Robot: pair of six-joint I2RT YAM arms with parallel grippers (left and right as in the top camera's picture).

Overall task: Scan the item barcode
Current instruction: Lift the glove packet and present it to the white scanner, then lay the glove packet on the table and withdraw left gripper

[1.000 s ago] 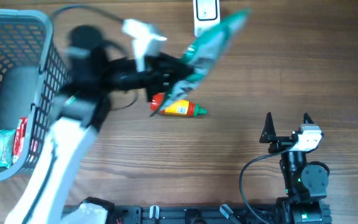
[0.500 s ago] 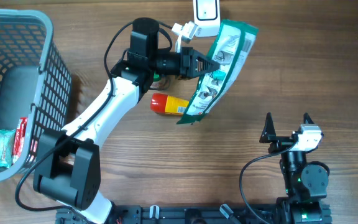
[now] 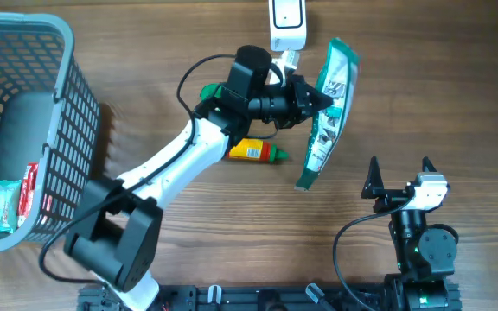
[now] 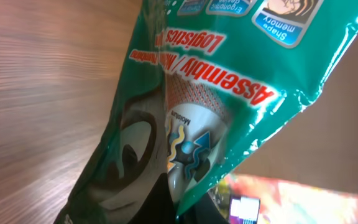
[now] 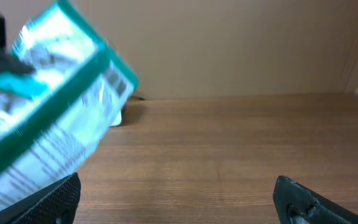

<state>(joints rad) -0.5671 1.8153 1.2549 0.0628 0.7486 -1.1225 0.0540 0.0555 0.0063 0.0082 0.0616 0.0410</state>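
- Overhead: in the last second the left pincer (image 3: 316,102), clenched on the green packet (image 3: 322,142), has carried it from in front of the scanner (image 3: 286,22) to just right of it and a little nearer. The packet is now turned almost edge-on, above the table (image 3: 456,86). Judgement: still presenting, and no face is yet squared to the scanner.
- Left wrist: the packet (image 4: 185,124) fills the view. Glossy, creased green film with red lettering; no barcode visible on this side.
- Right wrist: the right pincer (image 5: 176,193) is spread wide and empty. The packet (image 5: 48,124) is at left, a blurred white panel of fine print.
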